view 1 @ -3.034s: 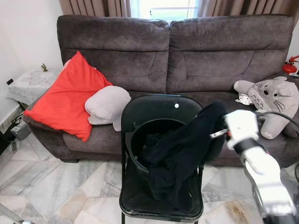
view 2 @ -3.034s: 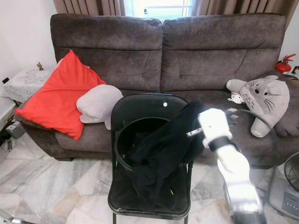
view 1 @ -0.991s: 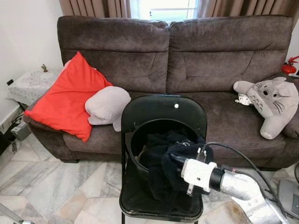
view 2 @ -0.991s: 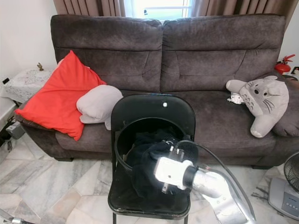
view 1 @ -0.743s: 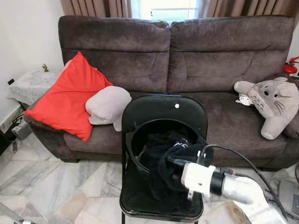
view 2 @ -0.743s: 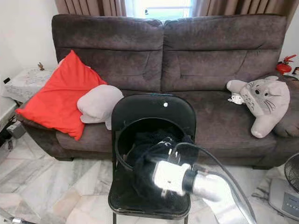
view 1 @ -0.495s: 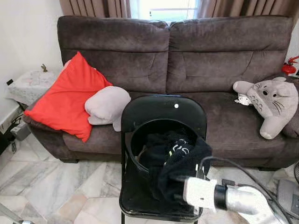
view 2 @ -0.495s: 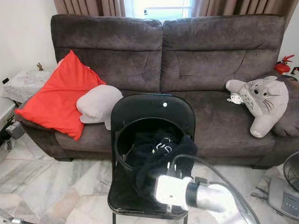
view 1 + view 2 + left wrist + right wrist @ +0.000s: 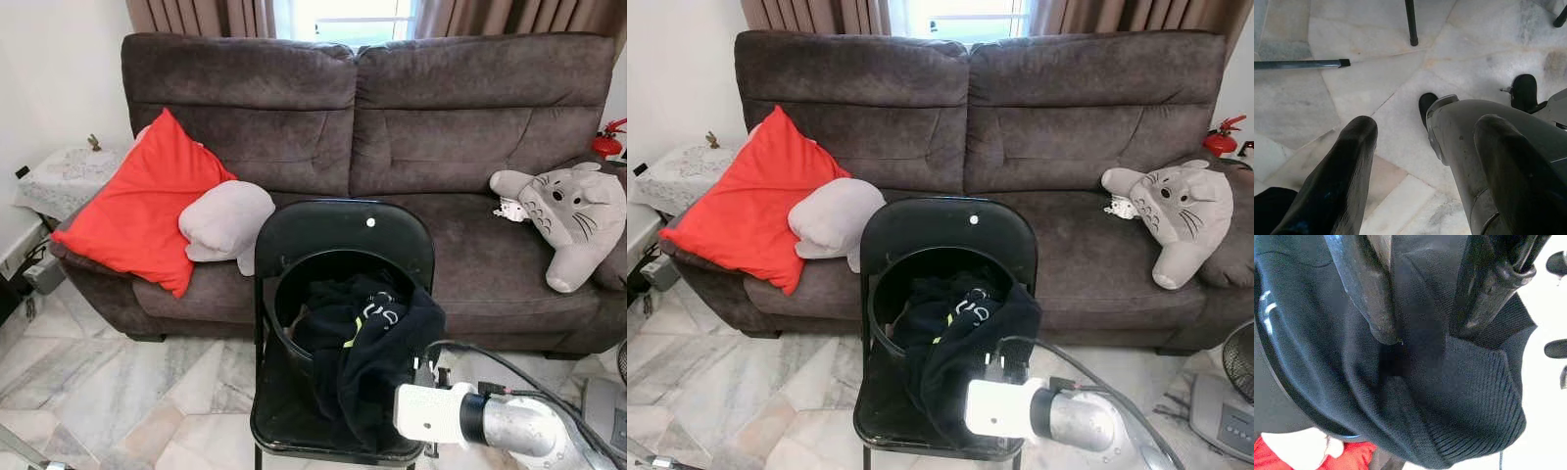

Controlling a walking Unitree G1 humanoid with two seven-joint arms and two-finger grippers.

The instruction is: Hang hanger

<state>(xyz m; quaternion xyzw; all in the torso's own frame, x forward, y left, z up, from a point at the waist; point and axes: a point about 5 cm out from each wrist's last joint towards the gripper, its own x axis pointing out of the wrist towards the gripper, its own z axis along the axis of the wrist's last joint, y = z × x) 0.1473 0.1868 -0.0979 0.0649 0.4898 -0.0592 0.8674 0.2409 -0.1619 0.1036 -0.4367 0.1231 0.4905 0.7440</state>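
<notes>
No hanger to be seen, so nothing hung yet. Dark clothes (image 9: pixel 367 348) heaped in a black tub (image 9: pixel 294 304) on the chair (image 9: pixel 338 230), mid-frame. Right hand (image 9: pixel 1420 320) pinching the cloth. Left hand (image 9: pixel 1420 166) open over the floor (image 9: pixel 1327 93).

Dark brown sofa (image 9: pixel 411 127) with a red cushion (image 9: pixel 137 201) and grey pillow (image 9: pixel 225 220) at its left end, grey plush toy (image 9: pixel 563 211) at its right end

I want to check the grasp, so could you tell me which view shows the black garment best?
The left eye view: the black garment drapes over the bucket's rim on the chair. The right wrist view shows its ribbed hem close up, between the right gripper fingers.
</notes>
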